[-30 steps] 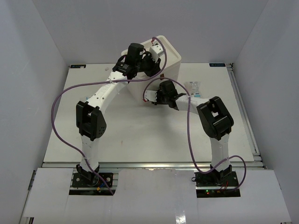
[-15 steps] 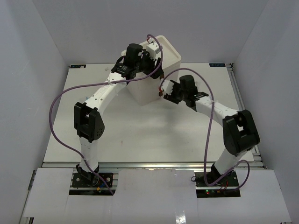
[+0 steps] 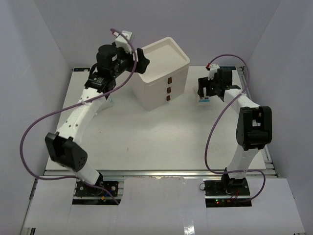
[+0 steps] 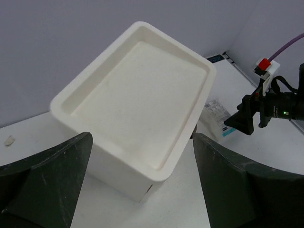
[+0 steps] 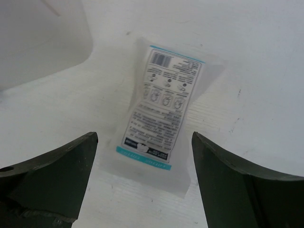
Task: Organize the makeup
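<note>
I see the white counter (image 3: 146, 137) with the cream three-drawer box (image 3: 161, 73) at its 12 o'clock, the three brown drawer pulls facing roughly 5 o'clock. No writing shows on the box.

My left claw (image 3: 138, 59) hangs over the box's 9 o'clock edge, its jaws spread wide and holding nothing.

My right claw (image 3: 207, 89) sits at 3 o'clock from the box, jaws wide, one finger on either side of the packet (image 5: 164, 109) and gripping nothing.

The packet lies flat on the counter at about 2 o'clock. It is a clear sleeve around a white card. The card has a barcode at the far end, rows of tiny diagrams, lines of fine print and a teal band at the near end. I can't read any of the words.
</note>
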